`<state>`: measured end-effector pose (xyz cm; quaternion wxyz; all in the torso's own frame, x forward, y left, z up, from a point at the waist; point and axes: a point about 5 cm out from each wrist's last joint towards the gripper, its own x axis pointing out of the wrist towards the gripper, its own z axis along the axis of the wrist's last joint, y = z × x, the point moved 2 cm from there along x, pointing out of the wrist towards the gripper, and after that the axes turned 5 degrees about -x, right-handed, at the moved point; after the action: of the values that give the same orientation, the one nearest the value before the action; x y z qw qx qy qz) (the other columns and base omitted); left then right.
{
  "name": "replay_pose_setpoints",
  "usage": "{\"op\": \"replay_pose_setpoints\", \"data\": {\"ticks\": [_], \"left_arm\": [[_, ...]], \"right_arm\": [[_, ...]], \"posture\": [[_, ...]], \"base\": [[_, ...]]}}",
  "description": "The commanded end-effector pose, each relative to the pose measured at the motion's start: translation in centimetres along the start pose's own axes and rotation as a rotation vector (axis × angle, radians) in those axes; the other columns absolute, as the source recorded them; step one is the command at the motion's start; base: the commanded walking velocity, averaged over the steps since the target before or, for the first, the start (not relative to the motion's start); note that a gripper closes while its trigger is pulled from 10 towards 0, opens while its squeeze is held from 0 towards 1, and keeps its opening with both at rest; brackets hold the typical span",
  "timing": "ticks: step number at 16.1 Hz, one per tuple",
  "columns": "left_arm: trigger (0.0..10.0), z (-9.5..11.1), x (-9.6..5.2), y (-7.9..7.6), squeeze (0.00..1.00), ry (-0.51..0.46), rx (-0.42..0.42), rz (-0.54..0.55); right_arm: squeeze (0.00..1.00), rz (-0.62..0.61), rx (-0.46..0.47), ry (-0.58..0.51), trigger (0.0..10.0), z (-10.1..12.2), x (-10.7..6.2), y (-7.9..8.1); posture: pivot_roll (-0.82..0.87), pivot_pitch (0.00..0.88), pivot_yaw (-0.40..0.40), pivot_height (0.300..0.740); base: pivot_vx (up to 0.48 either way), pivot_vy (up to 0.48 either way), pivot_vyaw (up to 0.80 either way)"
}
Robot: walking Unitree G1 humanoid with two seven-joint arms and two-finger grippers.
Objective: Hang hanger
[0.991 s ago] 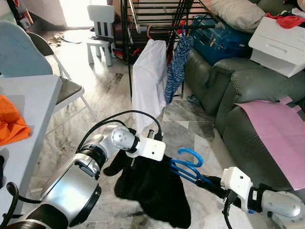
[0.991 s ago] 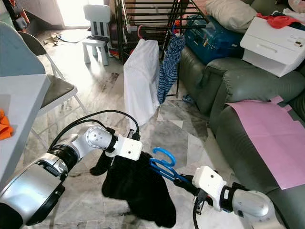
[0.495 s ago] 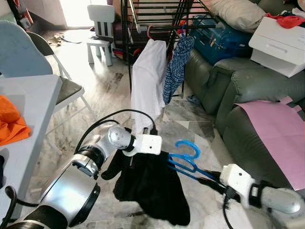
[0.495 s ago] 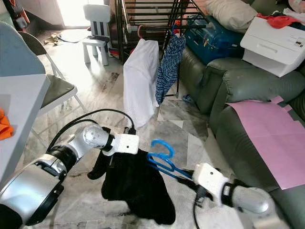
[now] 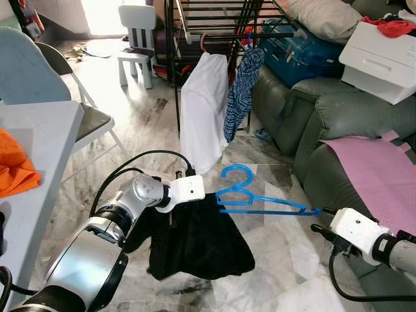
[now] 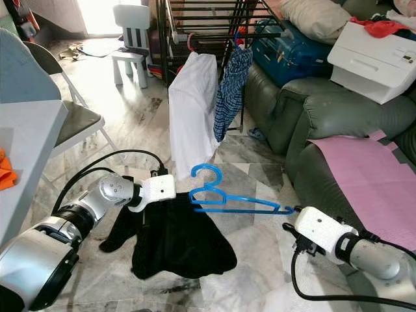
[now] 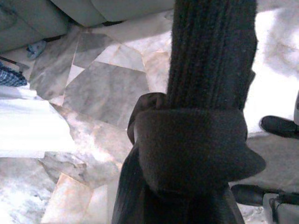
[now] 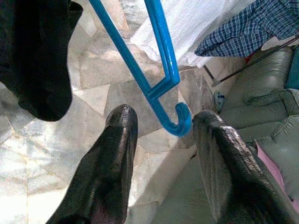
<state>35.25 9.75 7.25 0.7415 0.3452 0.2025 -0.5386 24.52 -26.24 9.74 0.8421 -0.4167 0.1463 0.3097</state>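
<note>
A blue plastic hanger point(image 5: 260, 200) hangs level in the air above the marble floor, hook point(image 5: 235, 175) upward. Its left end reaches the black knitted garment point(image 5: 195, 237), which droops from my left gripper point(image 5: 172, 211). In the left wrist view the black cloth point(image 7: 196, 149) wraps over that gripper, which is shut on it. My right gripper point(image 5: 318, 220) is at the hanger's right tip. In the right wrist view its fingers point(image 8: 117, 140) stand apart, with the hanger's end notch point(image 8: 180, 123) between them, close to one finger.
A dark drying rack point(image 5: 208, 26) stands ahead with a white shirt point(image 5: 203, 110) and a blue checked garment point(image 5: 240, 91) on hangers. A green sofa point(image 5: 338, 110) with a pink sheet point(image 5: 377, 175) is right. A white table point(image 5: 39, 130) and folding chair point(image 5: 88, 120) are left.
The right gripper has drawn back to the right and the hanger has swung from slanted to level, at about the same height off the floor. The left gripper has shifted left with the black garment.
</note>
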Motion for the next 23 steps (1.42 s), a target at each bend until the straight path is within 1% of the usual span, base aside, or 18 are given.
{"op": "replay_pose_setpoints", "data": {"ticks": [1,15,16,17,18,19,20,21,22,23], "left_arm": [[0.0,0.4,-0.2,0.4,0.00,-0.021,-0.003,0.019],[0.0,0.4,-0.2,0.4,0.00,-0.021,-0.003,0.019],[0.0,0.3,-0.2,0.5,0.00,-0.023,-0.018,0.033],[0.0,0.3,-0.2,0.5,0.00,-0.023,-0.018,0.033],[0.0,0.4,0.0,0.1,0.00,-0.136,-0.170,0.055],[0.0,0.5,0.1,0.0,0.00,-0.186,-0.230,0.065],[0.0,0.5,0.1,0.0,0.00,-0.189,-0.231,0.065],[0.0,0.6,0.2,0.0,0.00,-0.192,-0.231,0.067],[0.0,0.7,0.2,0.0,0.00,-0.193,-0.231,0.069],[0.0,0.6,0.2,0.1,0.00,-0.191,-0.231,0.072]], "right_arm": [[1.00,-0.016,-0.005,0.017,10.0,-0.2,-0.2,-0.5],[1.00,-0.016,-0.005,0.017,10.0,-0.2,-0.2,-0.5],[1.00,-0.067,-0.018,0.020,10.0,-0.2,-0.3,-1.1],[1.00,-0.067,-0.018,0.020,10.0,-0.2,-0.3,-1.1],[1.00,-0.524,0.115,-0.219,10.0,3.4,-0.3,-5.3],[1.00,-0.690,0.195,-0.309,10.0,4.6,-0.6,-6.6],[1.00,-0.679,0.197,-0.297,10.0,4.5,-0.3,-6.3],[0.00,-0.667,0.199,-0.284,10.0,4.4,-0.1,-6.1],[0.00,-0.690,0.209,-0.191,10.0,3.6,0.5,-5.9],[0.00,-0.704,0.217,-0.158,10.0,3.2,0.7,-6.0]], "posture": [[-0.01,0.000,-0.017,0.740],[-0.01,0.000,-0.017,0.740],[-0.01,0.000,-0.017,0.740],[-0.01,0.000,-0.017,0.740],[0.00,0.000,-0.014,0.740],[0.00,0.000,-0.014,0.740],[0.00,0.000,-0.015,0.740],[0.00,0.000,-0.015,0.740],[0.00,0.000,-0.016,0.740],[-0.01,0.000,-0.015,0.740]], "base": [[0.000,0.000,0.00],[0.000,0.000,0.00],[0.000,0.000,0.00],[0.000,0.000,0.00],[0.000,0.000,0.00],[0.000,0.000,0.00],[0.000,0.000,0.00],[0.000,0.000,0.00],[0.000,0.000,0.00],[0.000,0.000,0.00]]}}
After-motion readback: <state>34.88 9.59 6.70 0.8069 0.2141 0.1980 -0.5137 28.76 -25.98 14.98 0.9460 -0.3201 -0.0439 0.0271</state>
